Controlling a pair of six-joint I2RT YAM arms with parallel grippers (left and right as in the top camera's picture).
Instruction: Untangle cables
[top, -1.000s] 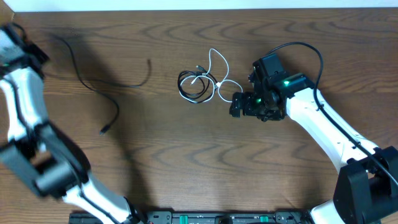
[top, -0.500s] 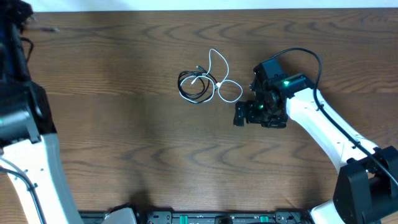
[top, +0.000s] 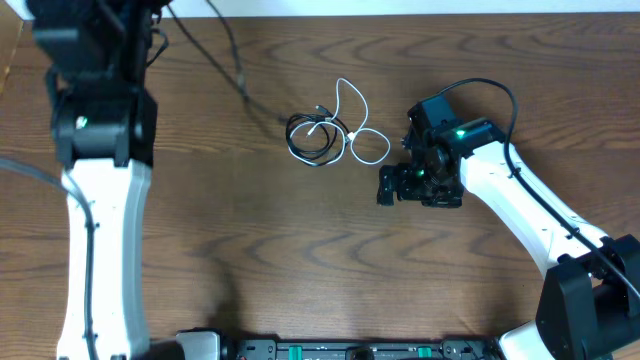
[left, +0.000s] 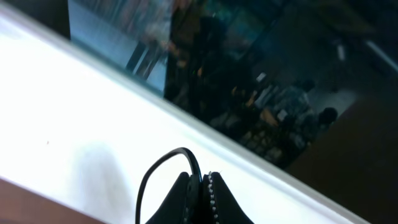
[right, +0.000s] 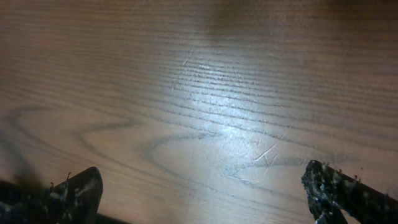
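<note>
The cables: a black coil (top: 310, 138) and a white loop (top: 358, 128) lie snarled together on the table (top: 250, 250), just ahead of my right gripper (top: 386, 187). Its jaws stand spread over bare wood. The long black cable (left: 180, 150) is pinched in my left gripper (left: 201, 182), raised far off from the snarl. Assessment: the cords are light, limp and likely slippery, and would drag as one. Recommend taking the white loop at its outer bend, clear of the crossing.
</note>
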